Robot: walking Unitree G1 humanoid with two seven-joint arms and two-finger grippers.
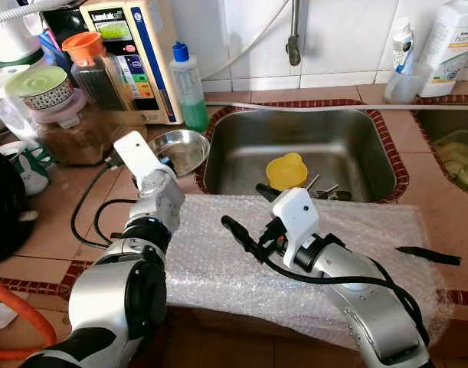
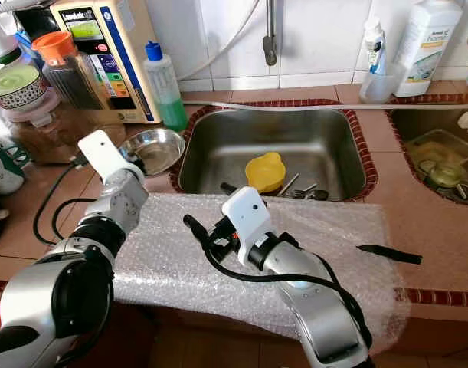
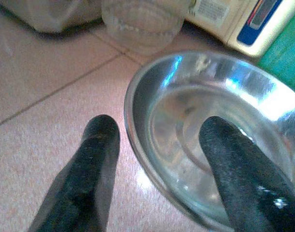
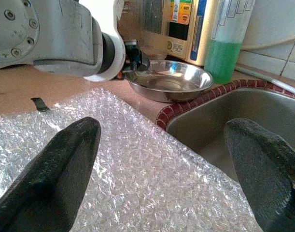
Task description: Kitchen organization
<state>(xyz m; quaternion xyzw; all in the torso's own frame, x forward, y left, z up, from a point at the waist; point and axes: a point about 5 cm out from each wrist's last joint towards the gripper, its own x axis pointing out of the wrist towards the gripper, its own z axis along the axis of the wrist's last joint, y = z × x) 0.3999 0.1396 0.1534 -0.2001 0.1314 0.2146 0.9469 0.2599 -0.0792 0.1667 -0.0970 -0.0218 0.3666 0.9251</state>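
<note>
On the counter just left of the sink, the steel bowl (image 1: 179,149) sits upright on the tile, and I have the left gripper (image 3: 159,164) right at it: its fingers are spread apart, one black finger (image 3: 91,169) outside the near rim on the tile, the other reaching over the rim into the bowl. Nothing is pinched yet, so I judge I'm at the grasp step of tidying this bowl away. The next move calls for closing on that thin rim squarely; polished steel looks slippery, and a shallow bite could let the bowl tip or skate toward the glass jar (image 3: 140,21) behind it.

My right gripper (image 1: 245,215) hovers over the sheet of bubble wrap (image 1: 218,261) spread along the counter's front edge, its fingers wide apart and holding nothing, aimed toward the bowl and the sink's corner.

In the sink (image 1: 356,138) lie a small yellow funnel-like cup (image 1: 286,170) and some cutlery beside it. A slim dark object (image 1: 427,255) rests across the right edge of the wrap; I can't tell what it is.

As for writing: the tall cream appliance (image 1: 138,57) against the wall carries a dark label panel and coloured buttons, but I can't read the lettering. The white bottle (image 1: 450,42) at the far right shows a word that looks like "home". The green-filled bottle (image 1: 189,88) with a blue cap bears no label I can make out.
</note>
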